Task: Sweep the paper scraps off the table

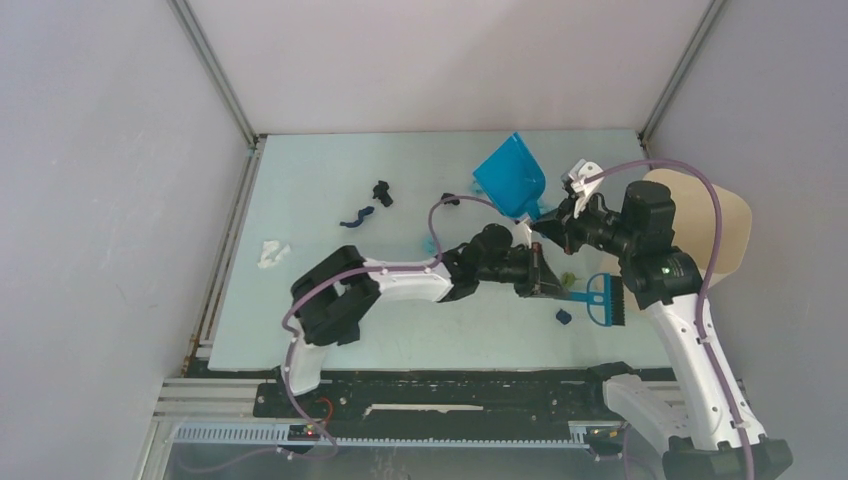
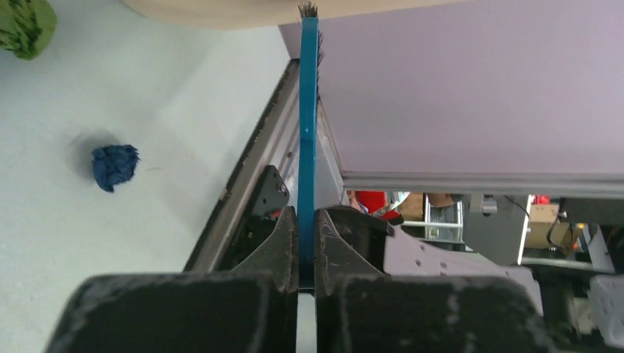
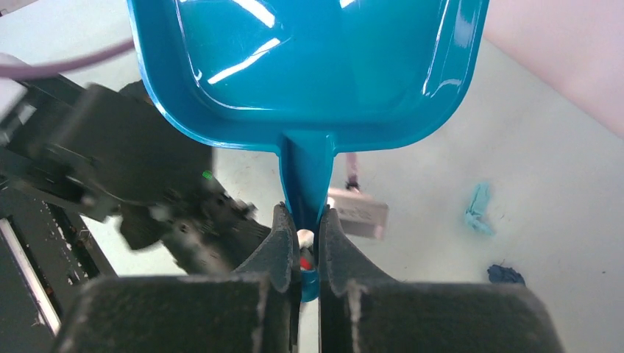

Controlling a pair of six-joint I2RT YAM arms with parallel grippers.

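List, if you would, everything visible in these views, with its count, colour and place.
paper scraps: at least six; black, dark blue, white, green, light blue; scattered over the table
table: one, pale mint-green, beneath everything
dustpan: one, blue, far side right of centre, held by its handle
brush: one, blue, near right part of the table, beside a dark blue scrap
bin: one, beige, just off the table's right edge
arms: two, white and black, based at the near edge
left gripper: one, black, shut on the brush handle
right gripper: one, black, shut on the dustpan handle
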